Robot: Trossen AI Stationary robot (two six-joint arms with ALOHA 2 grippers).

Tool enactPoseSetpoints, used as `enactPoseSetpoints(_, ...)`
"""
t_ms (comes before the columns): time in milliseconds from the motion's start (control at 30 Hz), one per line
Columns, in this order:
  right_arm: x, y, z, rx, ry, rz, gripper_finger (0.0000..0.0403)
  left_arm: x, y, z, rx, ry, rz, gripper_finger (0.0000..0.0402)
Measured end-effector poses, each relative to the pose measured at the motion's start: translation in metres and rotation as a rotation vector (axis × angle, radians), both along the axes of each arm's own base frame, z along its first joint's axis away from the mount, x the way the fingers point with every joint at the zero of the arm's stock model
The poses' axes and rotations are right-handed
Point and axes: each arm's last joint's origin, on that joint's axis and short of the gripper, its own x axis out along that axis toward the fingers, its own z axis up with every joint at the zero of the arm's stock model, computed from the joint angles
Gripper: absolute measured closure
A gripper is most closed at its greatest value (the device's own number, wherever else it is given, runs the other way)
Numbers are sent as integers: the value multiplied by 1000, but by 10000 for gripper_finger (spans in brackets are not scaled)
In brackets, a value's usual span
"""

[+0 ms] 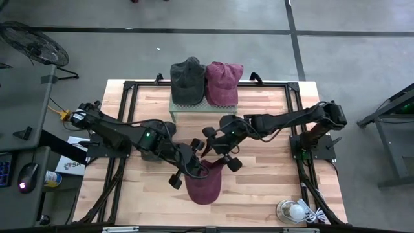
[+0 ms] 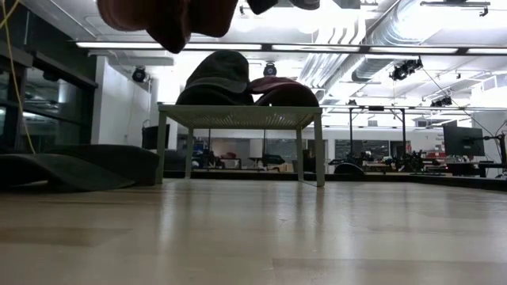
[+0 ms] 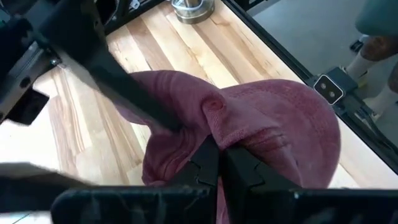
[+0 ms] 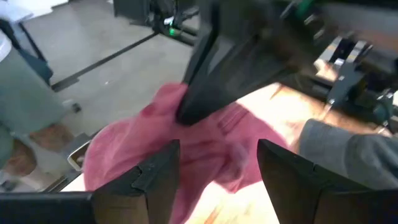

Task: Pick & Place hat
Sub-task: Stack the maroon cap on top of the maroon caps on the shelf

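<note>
Wooden planks of the surface (image 1: 259, 188) fill the foreground of the low view and carry everything else. At its far edge stands a small green stand (image 1: 202, 109), on which rest a dark grey hat (image 1: 187, 81) and, touching it on the right, a maroon hat (image 1: 223, 83). A third hat, the dark red hat (image 1: 204, 182), hangs above the near middle of the surface, clear of the wood, as the low view confirms. Two dark arms meet over it. The left end effector (image 3: 219, 167) is closed, pinching a fold of the dark red hat's cloth between its fingertips. The right end effector (image 4: 217, 168) stands with fingers half open on either side of the same hat's other edge; whether the fingers touch the cloth cannot be told. Another dark grey hat (image 1: 150, 153) lies on the wood under the left arm. Near the front right corner of the surface sits a round metal dish (image 1: 290, 211) with a white bulb-shaped object (image 1: 298, 211) in it.
</note>
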Motion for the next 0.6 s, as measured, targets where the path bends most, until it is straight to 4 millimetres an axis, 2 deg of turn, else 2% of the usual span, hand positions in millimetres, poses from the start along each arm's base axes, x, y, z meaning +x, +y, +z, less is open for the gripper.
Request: enactPoseSetpoints(600,6,1,-9,13,21,11,200,1,0,2,8,-25,7,401)
